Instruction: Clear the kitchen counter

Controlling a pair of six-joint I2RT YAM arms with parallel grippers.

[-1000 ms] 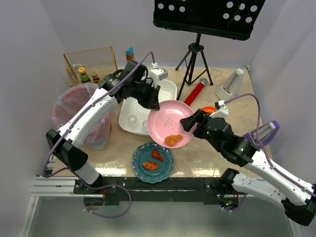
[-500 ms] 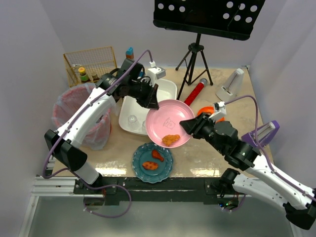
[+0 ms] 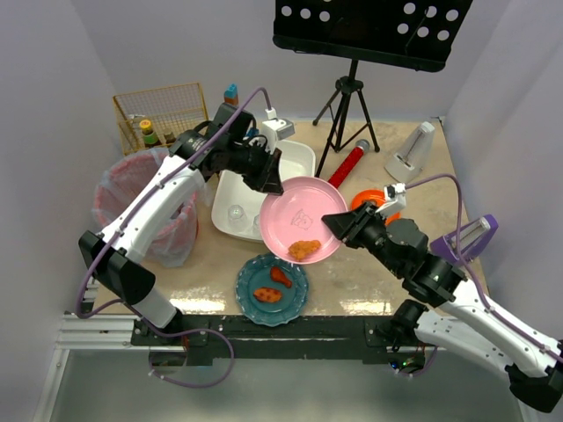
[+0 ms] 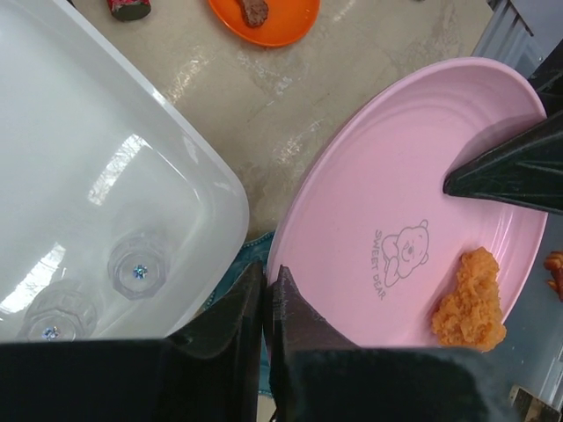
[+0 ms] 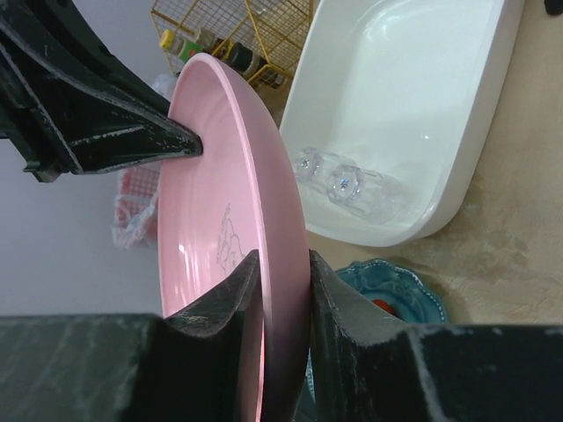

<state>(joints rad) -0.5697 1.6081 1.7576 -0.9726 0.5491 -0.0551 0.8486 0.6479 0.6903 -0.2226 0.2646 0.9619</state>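
spans the view as a mottled beige surface (image 3: pixel 347 283), beneath a pink plate (image 3: pixel 299 215) held tilted in the air. pinched at one rim by the left end effector (image 4: pixel 264 280), clamped at the opposite rim by the right end effector (image 5: pixel 281 264). could shed the fried piece (image 3: pixel 306 250) off the low edge if tipped further; could twist loose if pulled two ways.

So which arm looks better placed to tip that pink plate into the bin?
Probably left: the left hand grips the pink plate by the rim, and the bin stands on that side; the right hand sits farther away.
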